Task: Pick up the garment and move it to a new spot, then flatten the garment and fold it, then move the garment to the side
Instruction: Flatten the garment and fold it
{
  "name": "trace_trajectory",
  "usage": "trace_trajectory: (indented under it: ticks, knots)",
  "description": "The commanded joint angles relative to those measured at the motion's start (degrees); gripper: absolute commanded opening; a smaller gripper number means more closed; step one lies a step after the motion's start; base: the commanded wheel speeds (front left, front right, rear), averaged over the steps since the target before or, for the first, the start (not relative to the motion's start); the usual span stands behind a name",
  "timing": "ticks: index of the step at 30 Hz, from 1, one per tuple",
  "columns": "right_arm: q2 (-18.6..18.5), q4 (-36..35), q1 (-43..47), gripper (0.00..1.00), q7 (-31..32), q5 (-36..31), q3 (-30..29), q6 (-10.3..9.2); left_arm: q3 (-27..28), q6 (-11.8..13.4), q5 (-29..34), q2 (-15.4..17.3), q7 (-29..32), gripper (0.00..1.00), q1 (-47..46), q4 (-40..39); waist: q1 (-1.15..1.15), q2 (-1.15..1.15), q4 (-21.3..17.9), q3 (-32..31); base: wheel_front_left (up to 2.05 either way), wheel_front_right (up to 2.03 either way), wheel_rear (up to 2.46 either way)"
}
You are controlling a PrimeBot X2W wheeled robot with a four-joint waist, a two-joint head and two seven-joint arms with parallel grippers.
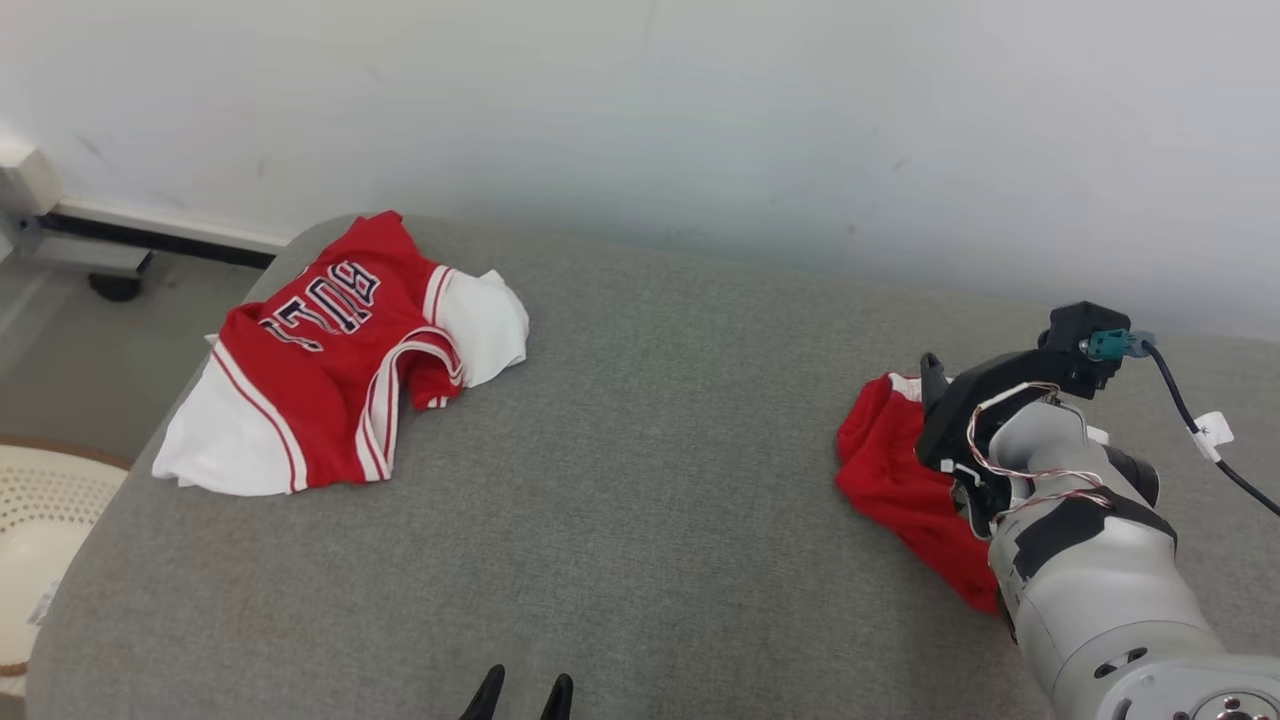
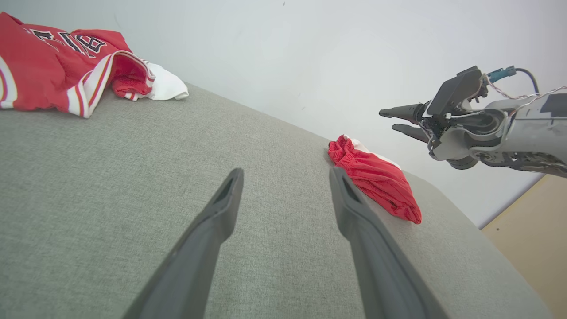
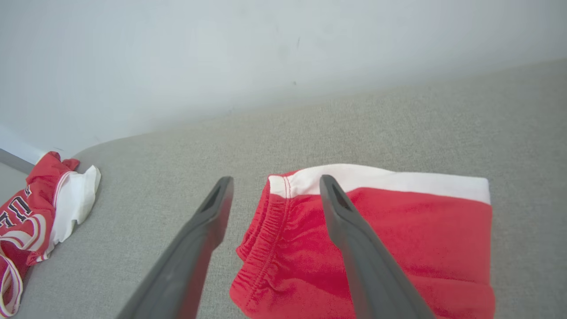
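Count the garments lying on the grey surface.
2. A crumpled red-and-white jersey lies at the far left of the grey surface. Folded red shorts lie at its right, below the open right gripper. The right arm hides some of the surface, so more could be there.

Dark, white-edged letters "BULL", upside down and partly creased, on the red jersey [image 1: 310, 385].
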Motion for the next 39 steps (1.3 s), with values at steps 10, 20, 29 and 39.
trace_trajectory:
  ticks: [10, 20, 29, 39]
  knots:
    - [0.2, 1.54, 8.13, 1.0, -15.2, 14.09, 24.19, 0.0, 3.94, 4.2, 3.6, 1.01, -0.23, 1.0, 0.78, 0.26, 0.01, 0.0, -7.75, -5.02, 0.0, 0.0, 0.0]
    - [0.15, -37.99, 38.63, 1.0, -15.25, 39.51, 48.41, 0.01, 10.79, 6.83, 7.75, 0.59, -0.24, 1.0, 3.39, 0.01, 0.01, 0.0, -12.56, -5.51, 0.0, 0.0, 0.0]
    - [0.08, -61.03, 57.49, 1.0, -8.87, 41.54, 52.84, 0.0, 14.22, 5.47, 11.12, 0.41, -0.24, 1.0, 3.99, 0.3, 0.01, 0.0, -13.37, -4.79, 0.0, 0.0, 0.0]
    - [0.07, -68.47, 63.33, 1.0, -4.63, 41.91, 55.66, 0.0, 18.61, 2.4, 12.27, 0.77, -0.24, 1.0, 6.1, 2.13, 0.01, 0.0, -14.09, -5.74, 0.0, 0.0, 0.0]
